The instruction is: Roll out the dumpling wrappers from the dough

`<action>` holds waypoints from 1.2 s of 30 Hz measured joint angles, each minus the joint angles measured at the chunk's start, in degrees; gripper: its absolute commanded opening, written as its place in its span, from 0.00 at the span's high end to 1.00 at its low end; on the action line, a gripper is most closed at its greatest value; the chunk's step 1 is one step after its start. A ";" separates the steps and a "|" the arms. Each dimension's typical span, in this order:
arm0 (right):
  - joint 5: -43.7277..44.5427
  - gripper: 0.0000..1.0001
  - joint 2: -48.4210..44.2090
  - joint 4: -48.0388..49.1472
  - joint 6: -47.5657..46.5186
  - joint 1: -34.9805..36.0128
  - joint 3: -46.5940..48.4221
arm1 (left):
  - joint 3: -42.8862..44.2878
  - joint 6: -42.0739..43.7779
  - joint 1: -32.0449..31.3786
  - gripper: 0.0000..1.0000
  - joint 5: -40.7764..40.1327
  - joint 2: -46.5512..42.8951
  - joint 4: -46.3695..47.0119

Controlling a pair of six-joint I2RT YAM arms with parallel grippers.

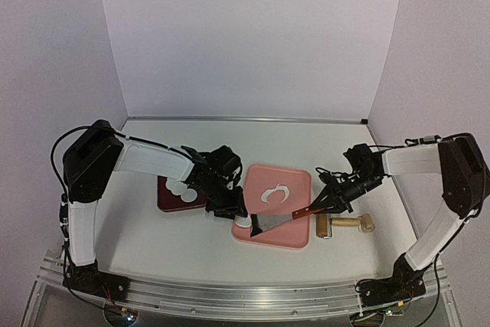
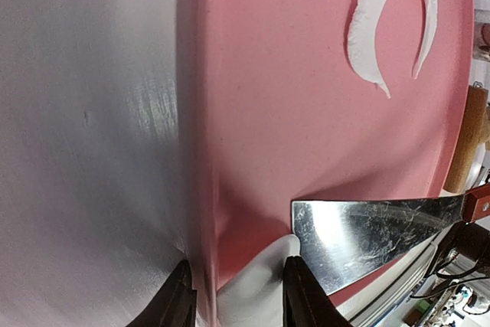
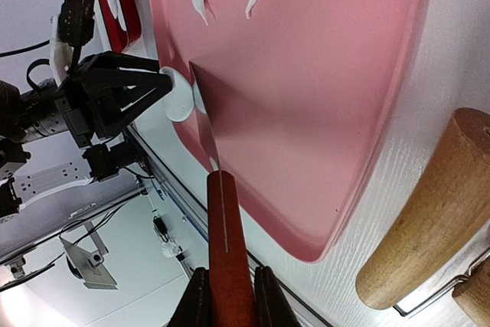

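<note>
Wrapper (image 2: 256, 285) in work is located at the near-left corner of the pink board (image 1: 295, 181), directly between the fingers of the L gripper (image 2: 239, 295) (nearer arm); jaws are set part-closed astride it, and a firm grip cannot be confirmed. Scraper (image 2: 360, 235), long axis run from that corner toward the board's right edge, is clamped by its red handle in the R gripper (image 3: 230, 292), w/ blade tip set against the wrapper. Dough scrap (image 2: 367, 32) is seen well apart, mid-board.
</note>
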 measured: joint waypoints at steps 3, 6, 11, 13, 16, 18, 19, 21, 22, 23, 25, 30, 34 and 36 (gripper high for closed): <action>0.03 1.00 0.75 0.20 0.74 0.47 0.66 | 0.18 0.12 -0.05 0.71 -0.43 0.02 -1.05; 0.20 1.00 1.05 0.06 1.60 0.54 1.18 | 0.27 0.29 -0.09 0.69 -0.84 0.02 -1.87; 0.63 1.00 1.46 -0.44 2.63 0.67 2.34 | 0.57 0.31 -0.09 0.65 -1.70 -0.03 -2.54; 0.49 1.00 2.45 -0.45 2.66 0.73 3.02 | 0.57 0.33 -0.09 0.62 -2.13 -0.27 -2.85; -1.07 1.00 5.17 0.55 2.63 0.73 3.73 | 0.57 0.30 -0.09 0.57 -2.79 -0.56 -3.45; -2.43 1.00 6.94 1.52 2.63 0.71 3.75 | 0.54 0.23 -0.09 0.51 -3.09 -0.70 -3.52; -3.15 1.00 7.60 1.89 2.63 0.68 3.75 | 0.48 0.26 -0.09 0.50 -3.26 -0.85 -3.50; -4.38 1.00 8.61 2.54 2.63 0.62 3.71 | -0.02 0.11 -0.09 0.49 -3.44 -1.63 -3.38; -4.62 1.00 8.81 2.74 2.63 0.60 3.66 | -0.50 0.06 -0.09 0.49 -3.50 -2.34 -3.35; -4.72 1.00 8.89 2.92 2.65 0.54 3.58 | -0.94 -0.01 -0.09 0.49 -3.52 -3.04 -3.37; -4.74 1.00 8.87 3.11 2.66 0.49 3.53 | -1.65 -0.15 -0.09 0.49 -3.54 -4.53 -3.30; -4.74 1.00 8.85 4.01 2.69 0.14 2.98 | -2.18 -0.16 -0.09 0.53 -2.90 -5.81 -1.93; -4.74 1.00 8.85 4.27 2.69 0.08 2.87 | -2.23 0.08 -0.09 0.54 -1.14 -5.81 -0.64; -4.74 1.00 8.85 4.29 2.68 -0.01 2.87 | -2.21 0.17 -0.09 0.55 -0.37 -5.77 -0.01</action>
